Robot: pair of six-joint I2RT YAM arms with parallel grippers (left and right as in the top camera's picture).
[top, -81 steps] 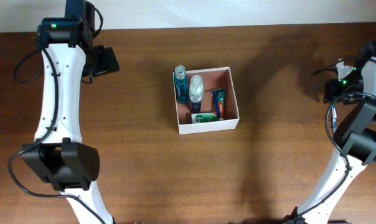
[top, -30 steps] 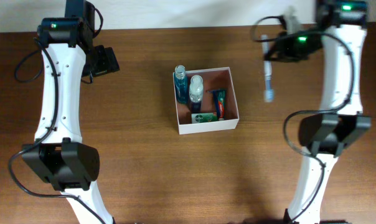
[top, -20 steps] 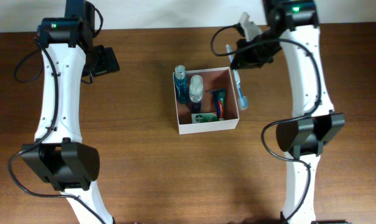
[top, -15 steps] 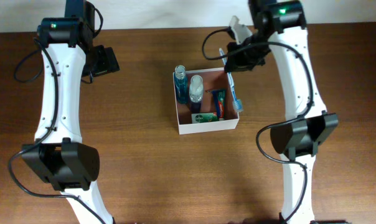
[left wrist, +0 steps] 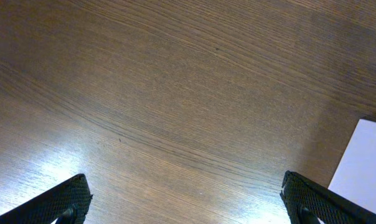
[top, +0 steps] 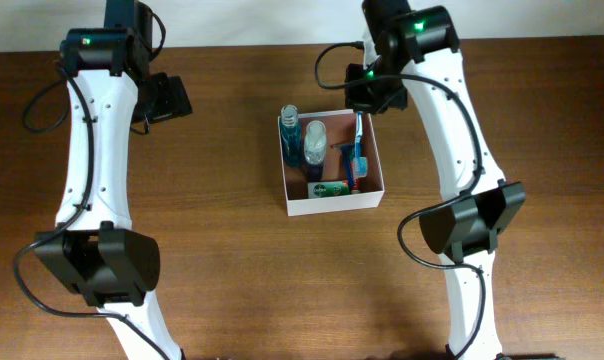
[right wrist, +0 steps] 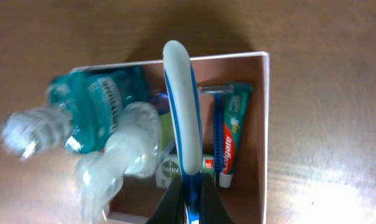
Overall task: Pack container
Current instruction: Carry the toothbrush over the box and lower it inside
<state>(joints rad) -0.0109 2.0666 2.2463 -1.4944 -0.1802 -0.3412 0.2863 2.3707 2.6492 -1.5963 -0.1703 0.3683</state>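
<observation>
Right wrist: clamps blue-and-white toothbrush (right wrist: 178,106) with right gripper (right wrist: 188,202) over the container (right wrist: 265,118) (left gripper (left wrist: 185,196) spread wide above the counter (left wrist: 175,93)).

One box (top: 332,209), two bottles, a blue bottle (top: 291,140) and a clear bottle (top: 314,145), one toothpaste tube (right wrist: 233,134), one razor (right wrist: 216,127), one green packet (top: 328,188), one toothbrush (right wrist: 182,106).

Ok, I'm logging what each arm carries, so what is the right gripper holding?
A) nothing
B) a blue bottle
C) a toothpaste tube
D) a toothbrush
D: the right gripper is shut on the handle of the blue-and-white toothbrush, which it holds over the box.
</observation>
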